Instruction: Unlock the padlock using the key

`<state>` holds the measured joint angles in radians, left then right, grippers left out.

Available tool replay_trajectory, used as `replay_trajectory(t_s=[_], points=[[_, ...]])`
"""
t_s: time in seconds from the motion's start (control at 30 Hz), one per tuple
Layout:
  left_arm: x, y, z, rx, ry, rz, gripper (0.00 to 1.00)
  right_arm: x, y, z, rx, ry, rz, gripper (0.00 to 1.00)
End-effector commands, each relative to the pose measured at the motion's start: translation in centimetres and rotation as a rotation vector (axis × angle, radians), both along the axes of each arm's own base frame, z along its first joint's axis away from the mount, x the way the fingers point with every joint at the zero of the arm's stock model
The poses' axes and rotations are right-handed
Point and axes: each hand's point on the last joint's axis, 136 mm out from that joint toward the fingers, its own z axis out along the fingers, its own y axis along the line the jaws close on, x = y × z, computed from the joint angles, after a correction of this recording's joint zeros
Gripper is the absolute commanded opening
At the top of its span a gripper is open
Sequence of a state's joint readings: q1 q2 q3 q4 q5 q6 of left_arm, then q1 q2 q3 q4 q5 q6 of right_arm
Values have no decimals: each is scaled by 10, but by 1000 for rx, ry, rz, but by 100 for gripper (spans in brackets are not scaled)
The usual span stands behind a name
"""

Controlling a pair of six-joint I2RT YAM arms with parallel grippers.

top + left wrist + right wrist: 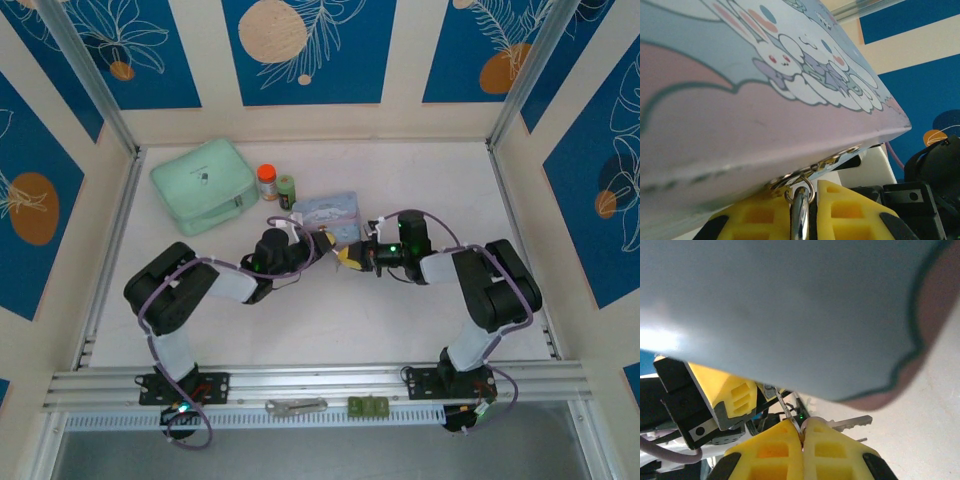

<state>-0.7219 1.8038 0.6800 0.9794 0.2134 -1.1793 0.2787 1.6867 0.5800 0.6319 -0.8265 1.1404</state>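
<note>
2 pincers (pixel 807 212) (pixel 803 440), 2 jars (pixel 267 182) (pixel 287 190) — tin (pixel 325 212), pouch (pixel 203 185) 1 ea.

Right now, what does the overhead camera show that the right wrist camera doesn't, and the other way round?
Overhead: both whole arms, a mint-green pouch, two small bottles, a grey tool on the front rail. Right wrist: the right gripper shut on the key, toothed blade jutting out. Shared: the light-blue tin and that gripper.
</note>
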Motion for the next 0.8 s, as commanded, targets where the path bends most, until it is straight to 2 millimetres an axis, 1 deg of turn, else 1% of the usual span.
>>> replay_trajectory(t_s=[0.0, 0.03, 0.13, 0.3, 0.4, 0.53, 0.63, 0.77], points=[[-14, -18, 17, -43, -72, -94, 0, 19, -7, 14, 48, -48, -73, 0], [-12, -15, 15, -39, -74, -79, 0, 17, -9, 12, 48, -38, -78, 0], [-8, -9, 16, -46, -99, -34, 0, 14, -10, 12, 61, -13, -92, 0], [-7, -18, 28, -100, -132, -54, 0, 9, 9, 19, 92, 15, -92, 0], [-13, -26, 31, -116, -135, -90, 0, 12, 17, 22, 113, 42, -106, 0], [-22, -29, 32, -148, -129, -121, 0, 19, 23, 25, 141, 69, -113, 0], [-33, -33, 34, -169, -125, -163, 0, 24, 21, 25, 131, 47, -117, 0], [-57, -41, 24, -144, -75, -252, 0, 35, 12, 28, 79, -21, -113, 0]])
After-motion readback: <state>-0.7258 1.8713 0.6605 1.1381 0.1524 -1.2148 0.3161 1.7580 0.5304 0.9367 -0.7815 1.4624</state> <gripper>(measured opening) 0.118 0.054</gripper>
